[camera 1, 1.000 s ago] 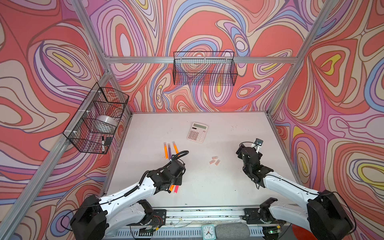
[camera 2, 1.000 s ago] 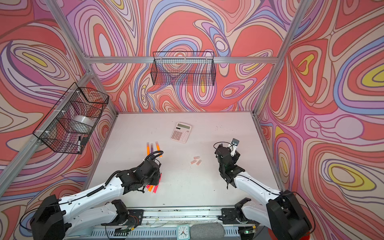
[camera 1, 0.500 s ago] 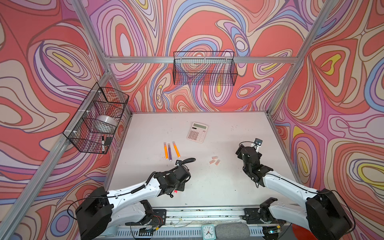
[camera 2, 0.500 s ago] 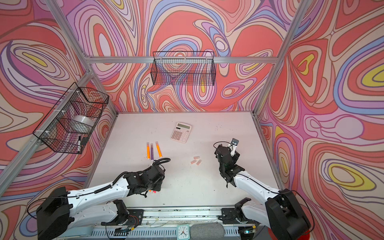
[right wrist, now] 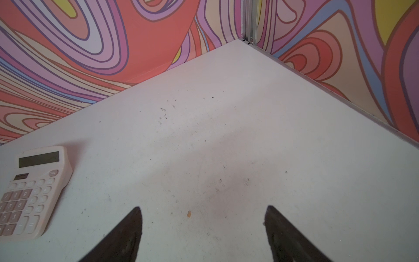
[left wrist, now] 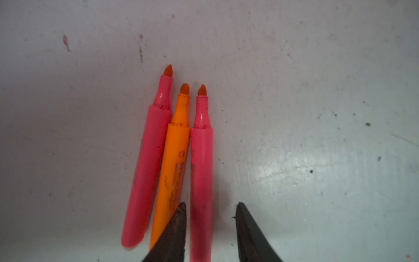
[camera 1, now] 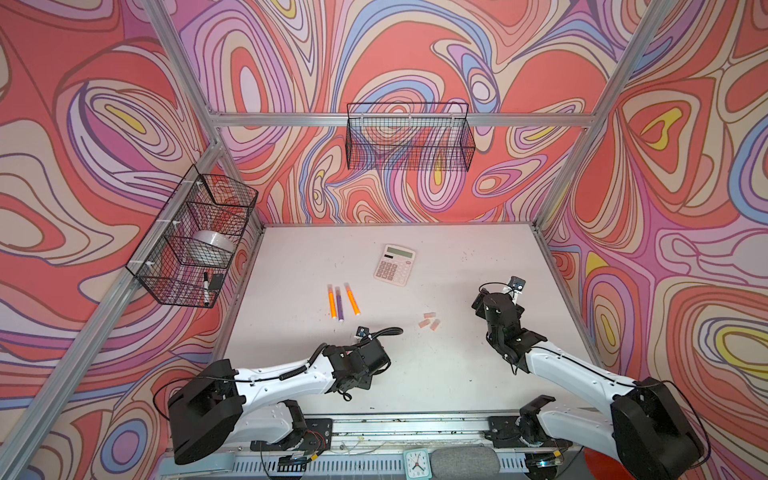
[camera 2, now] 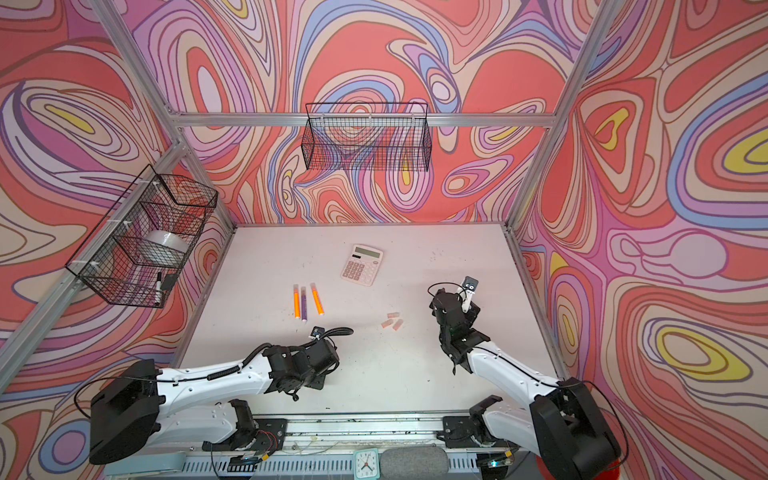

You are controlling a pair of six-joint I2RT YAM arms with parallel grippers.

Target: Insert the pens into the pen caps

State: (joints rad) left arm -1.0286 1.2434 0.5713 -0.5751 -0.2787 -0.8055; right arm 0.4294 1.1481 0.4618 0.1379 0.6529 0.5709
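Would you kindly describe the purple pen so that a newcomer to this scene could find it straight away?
Start at the calculator on the white table. In both top views, left of it and nearer the robot, three pens lie side by side. The purple pen is the middle one, flanked by two orange pens.

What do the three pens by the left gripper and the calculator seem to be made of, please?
The three pens: probably plastic, slightly glossy; smooth moulded barrels catch soft highlights, and the tips look matte, perhaps felt. The calculator: apparently cream plastic, satin finish, with moulded raised keys.
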